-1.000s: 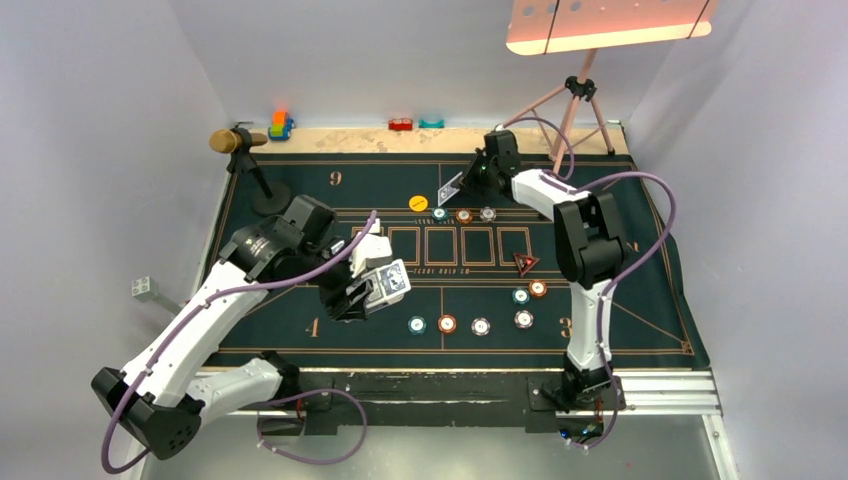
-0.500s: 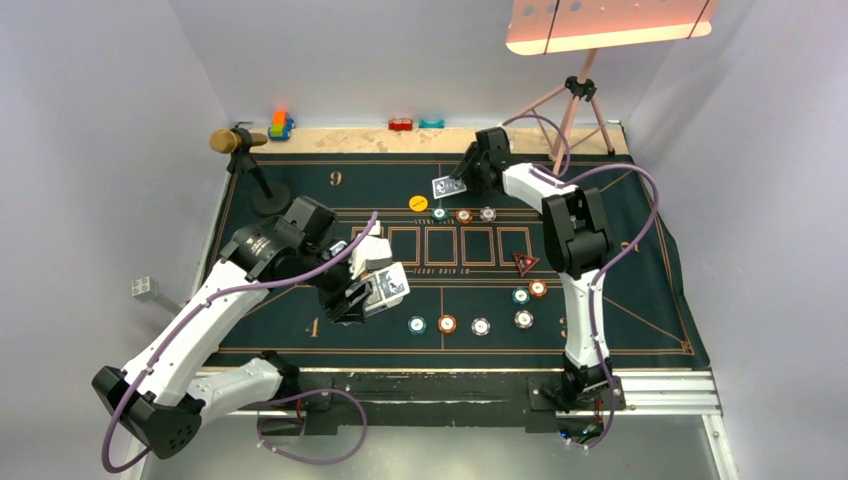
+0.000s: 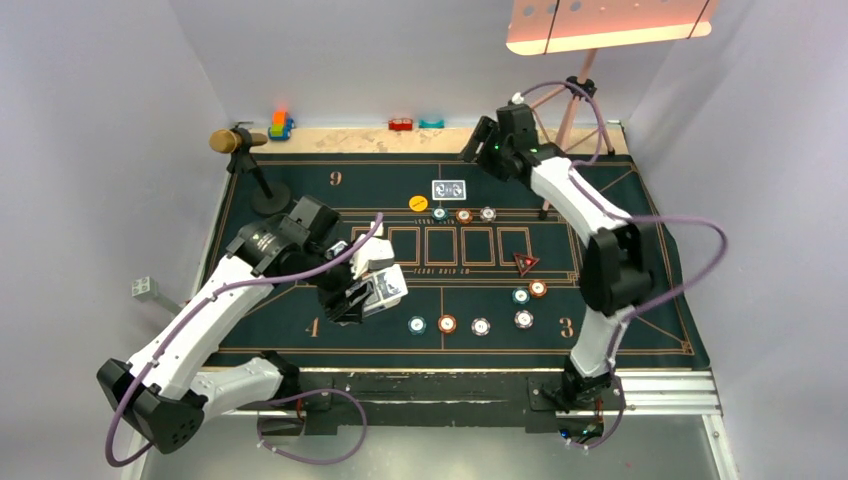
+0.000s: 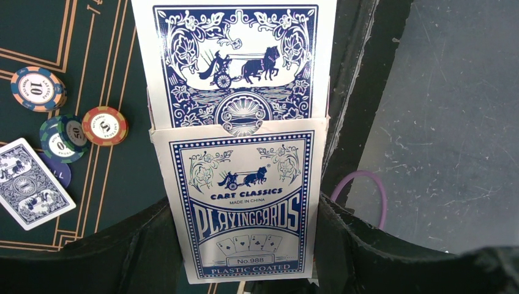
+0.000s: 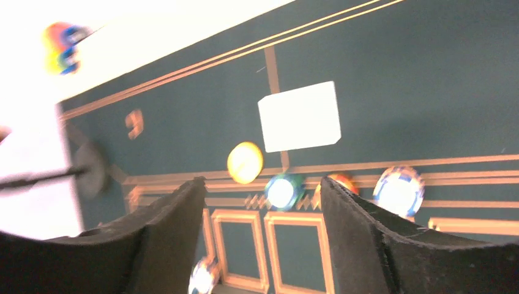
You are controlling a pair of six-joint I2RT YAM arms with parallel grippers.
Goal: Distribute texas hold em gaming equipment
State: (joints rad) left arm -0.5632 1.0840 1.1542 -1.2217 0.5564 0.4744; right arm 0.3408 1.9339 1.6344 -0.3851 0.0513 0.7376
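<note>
The left jaws pinch a card box point(image 4: 242, 214) by its sides. Its top is open and blue-backed cards point(image 4: 235, 61) stick out. In the left wrist view, three chips point(image 4: 61, 138) lie close together on the mat point(image 4: 134, 79) at the box's 9 o'clock. A lone card point(image 4: 27, 184) lies back up at 8 o'clock, covering part of a navy disc point(image 4: 59, 173). The grey tabletop point(image 4: 440, 122) shows at 3 o'clock. From above, the box hangs over the mat's left half.

The right jaws stand spread with nothing between them, above the mat's far edge at about 1 o'clock. The far card point(image 3: 449, 190) lies flat, back up, at their 7 o'clock, well clear of both fingers. A yellow disc point(image 3: 418, 202) sits at that card's 8 o'clock. At its 6 o'clock the far chips point(image 3: 463, 215) form a row: teal, orange, white-grey. The red triangle point(image 3: 525, 263) lies at 4 o'clock of the mat's middle. The right chips point(image 3: 523, 319) are clustered at the triangle's 6 o'clock. The near chips point(image 3: 447, 323) line up at the mat's 6 o'clock. Small toys point(image 3: 281, 125) stand beyond the mat's far edge, at 11 and 12 o'clock.
</note>
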